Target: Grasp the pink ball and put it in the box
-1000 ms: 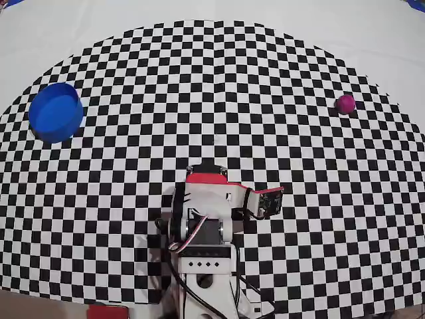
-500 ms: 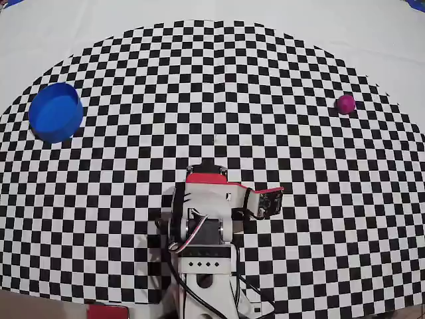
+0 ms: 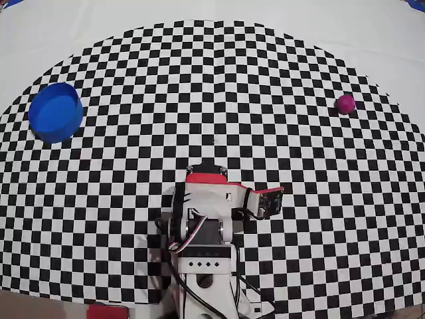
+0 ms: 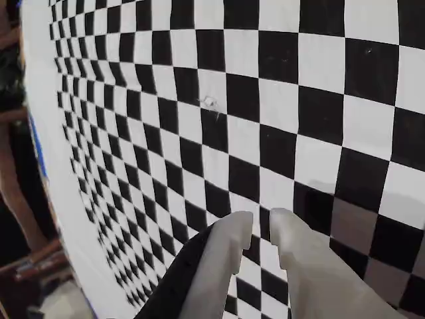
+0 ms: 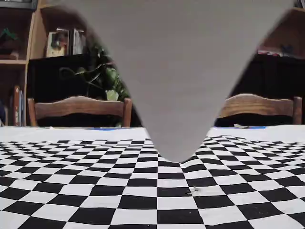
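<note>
The arm is sitting folded near its base, gripper showing only a narrow gap and holding nothing — likely because no reach is under way — while the pink ball is lying far right overhead, well apart from the box at far left.

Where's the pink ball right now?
In the overhead view, the pink ball sits alone at the checkered mat's far right edge, opposite the blue box.
</note>
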